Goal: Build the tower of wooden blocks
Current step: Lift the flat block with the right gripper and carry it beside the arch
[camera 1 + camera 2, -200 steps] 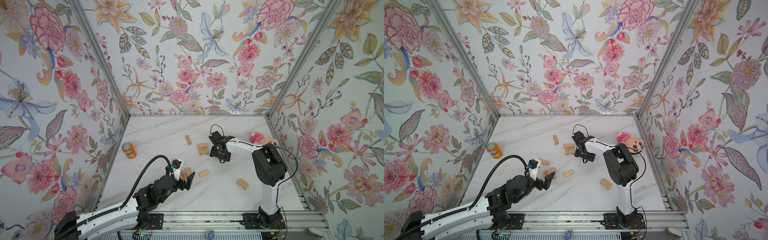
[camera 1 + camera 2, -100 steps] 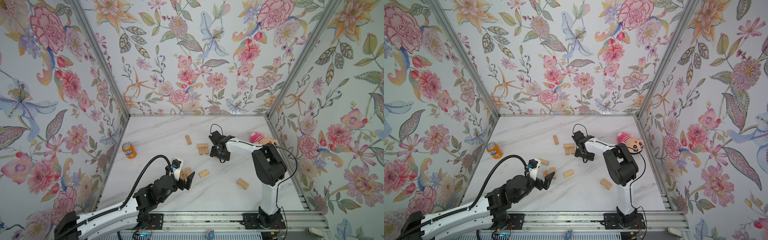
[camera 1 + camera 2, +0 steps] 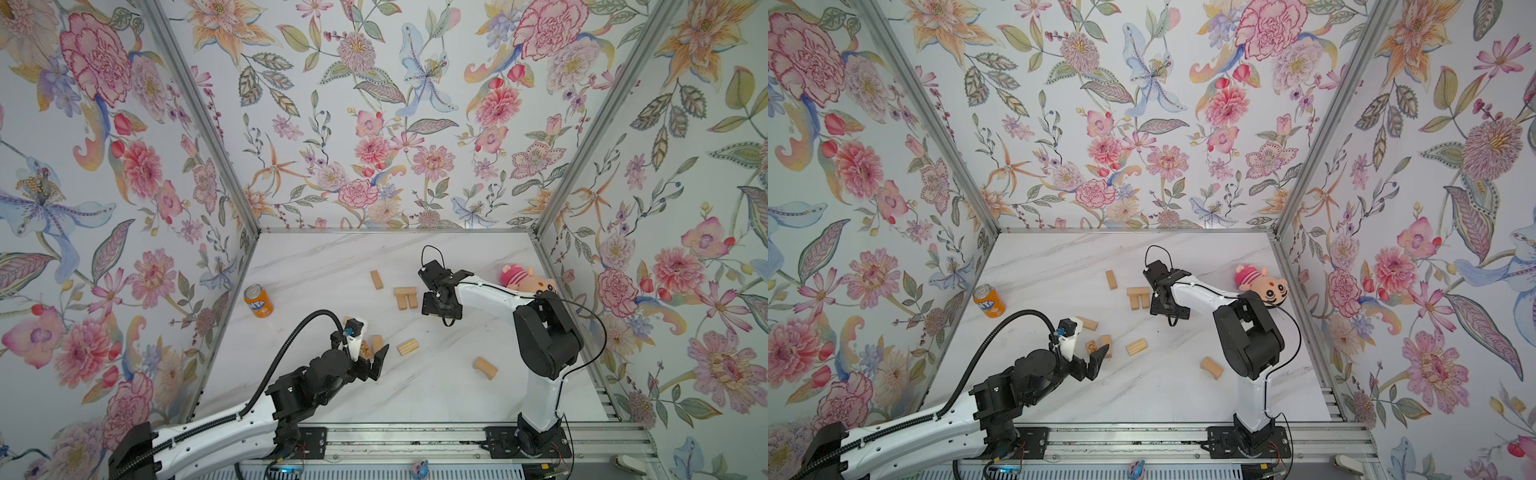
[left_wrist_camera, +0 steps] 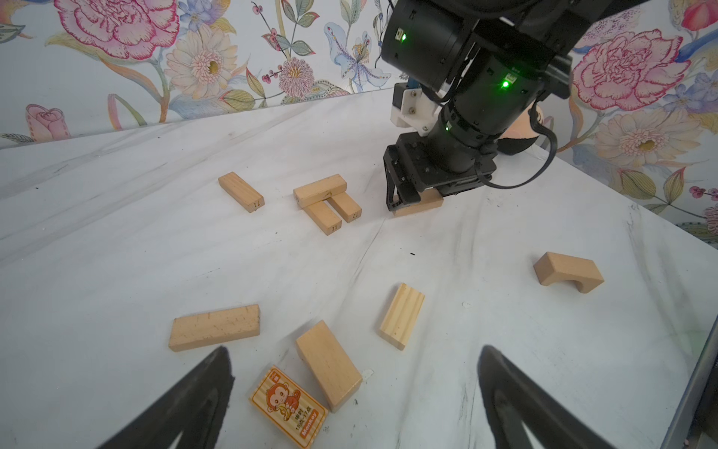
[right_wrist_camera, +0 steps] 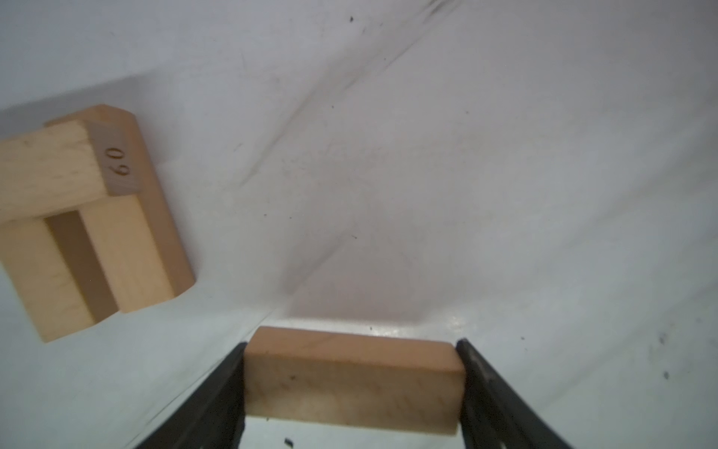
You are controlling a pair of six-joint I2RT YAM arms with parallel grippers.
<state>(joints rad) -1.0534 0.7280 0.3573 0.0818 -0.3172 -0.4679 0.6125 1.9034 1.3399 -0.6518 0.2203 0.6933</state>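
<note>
Right hand [image 3: 439, 308] clamped on a block [image 5: 351, 383] — tower [image 3: 405, 292] just beside it.
The block's long axis spans the grip, end to end, low at the tabletop [image 3: 332, 266]. The tower is two pale bricks with one laid across, and it lies on the left arm's side of this hand. Left hand [image 4: 354, 352] is farther off — wide, empty, above loose blocks [image 4: 213, 326].

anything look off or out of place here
Nothing spilled or broken. The tower has its crosswise top block at one end of the two base blocks, not centred. An orange soda can and plush doll don't belong.
</note>
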